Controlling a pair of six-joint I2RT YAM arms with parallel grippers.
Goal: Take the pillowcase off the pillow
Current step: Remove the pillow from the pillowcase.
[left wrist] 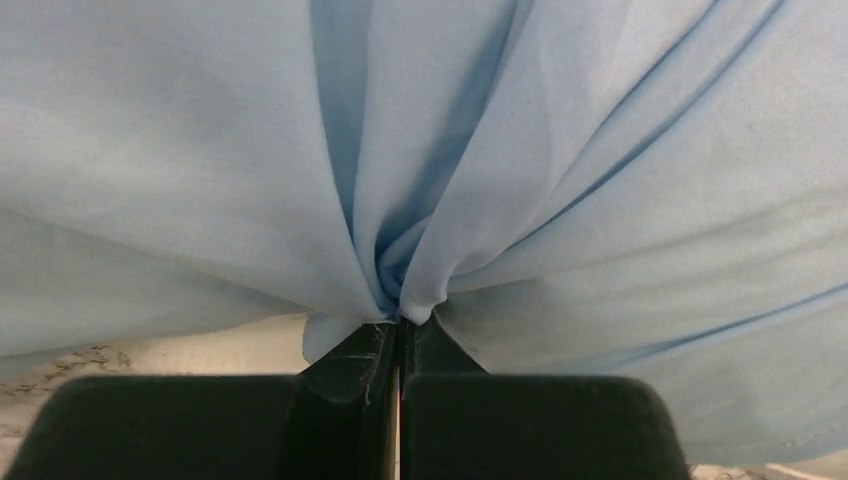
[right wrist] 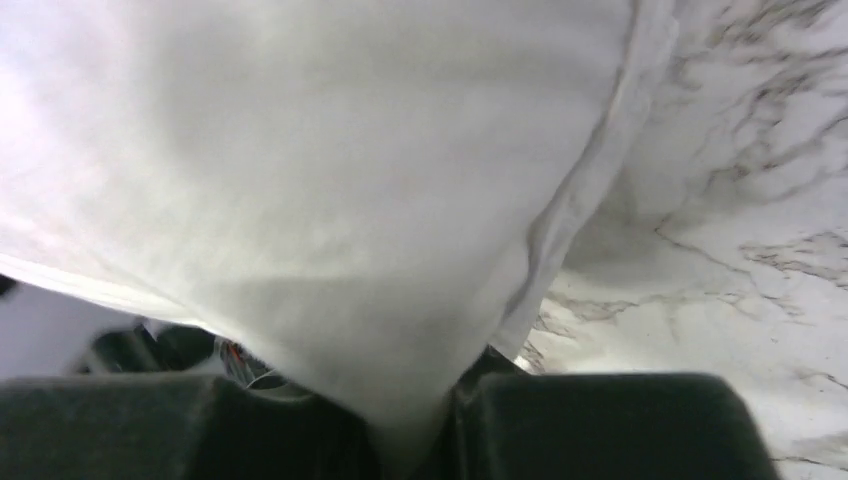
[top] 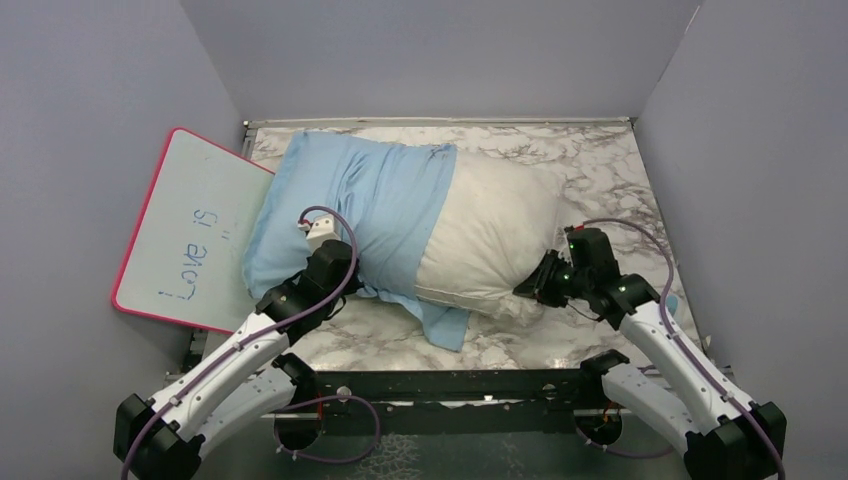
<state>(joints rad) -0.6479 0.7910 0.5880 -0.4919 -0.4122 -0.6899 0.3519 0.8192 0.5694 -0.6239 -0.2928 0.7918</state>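
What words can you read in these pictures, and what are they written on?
"Love is": handwritten on the pink-rimmed whiteboard, running sideways in the top view.
Faint marks after those words on the whiteboard: too small to read.
Nothing to read on the pillowcase or the pillow.

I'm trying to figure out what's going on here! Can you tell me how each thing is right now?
Pillowcase: about halfway off, blue side out, covering the pillow's left part.
Pillow: lying on the table, right part bare.
Left fingers: shut, pinching the pillowcase.
Right fingers: shut on the pillow's near right corner.
Whiteboard: tilted at the left, "Love is" written on it.
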